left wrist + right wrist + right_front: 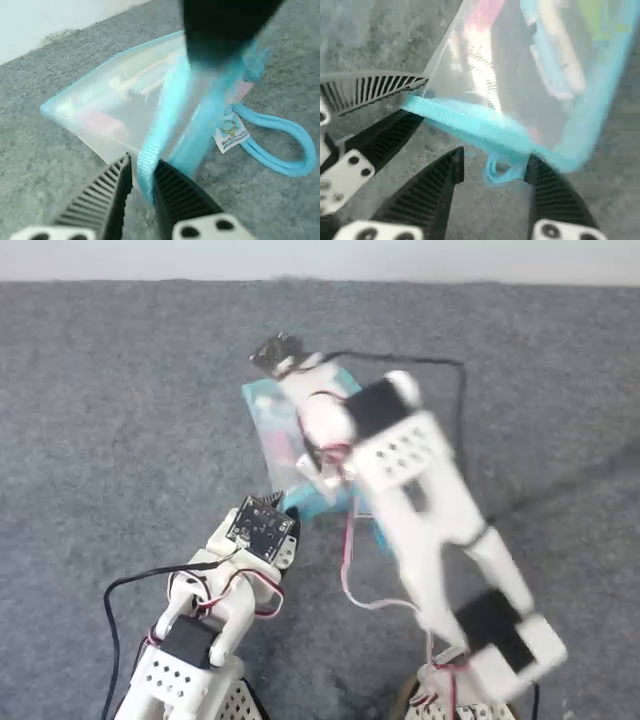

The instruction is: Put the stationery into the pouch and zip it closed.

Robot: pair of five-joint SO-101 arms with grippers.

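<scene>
**Blue-trimmed pouch braced for zipping**

On the grey felt counter (120, 390), the clear pouch (115, 110) lies beneath both arms, with the stationery (135, 82) showing through its wall. My left fingers (117, 192) are pinched nearly shut on the blue webbing tab (150, 150) at its corner, I judge to anchor it against the pull. My right fingers (440, 185) stand open, straddling the small zip-pull loop (499, 174) without gripping it.
</scene>
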